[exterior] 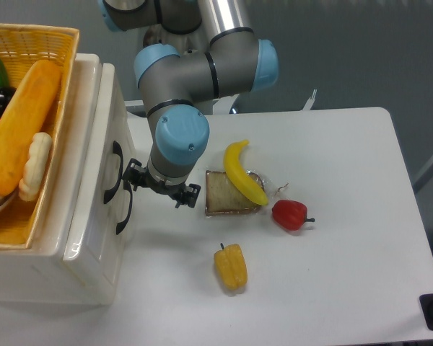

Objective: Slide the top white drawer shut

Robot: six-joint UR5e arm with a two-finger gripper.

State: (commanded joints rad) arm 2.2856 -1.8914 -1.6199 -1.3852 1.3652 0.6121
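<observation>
Nearest the camera, at the lower left, a white drawer unit [29, 277] fills the corner of the white table [346, 288]. Its front faces right, toward the arm, and carries two curved black handles: one higher in the picture [114, 171] and one just below it [124, 210]. From this overhead angle I cannot tell with certainty which handle belongs to which front, but the top white drawer [94, 166] is inside the unit, beneath the unit's top, its long axis running away from the camera, its front panel standing out slightly to the right. A wicker basket [54, 43] of bread and vegetables sits on top of the unit.

Farther out on the table lie a yellow pepper [230, 266], a red pepper [289, 214], a flat packet [231, 193] and a banana [243, 171] resting across it.

The gripper [161, 184] hangs just to the right of the handles, close to the drawer front, with the drawer lying to its left in the picture. Whether it touches the panel is unclear. The fingers show past the wrist from above, and the jaws are apart.

My judgement: closing calls for a straight push leftward in the picture, square to the front panel and across the drawer's long axis.
</observation>
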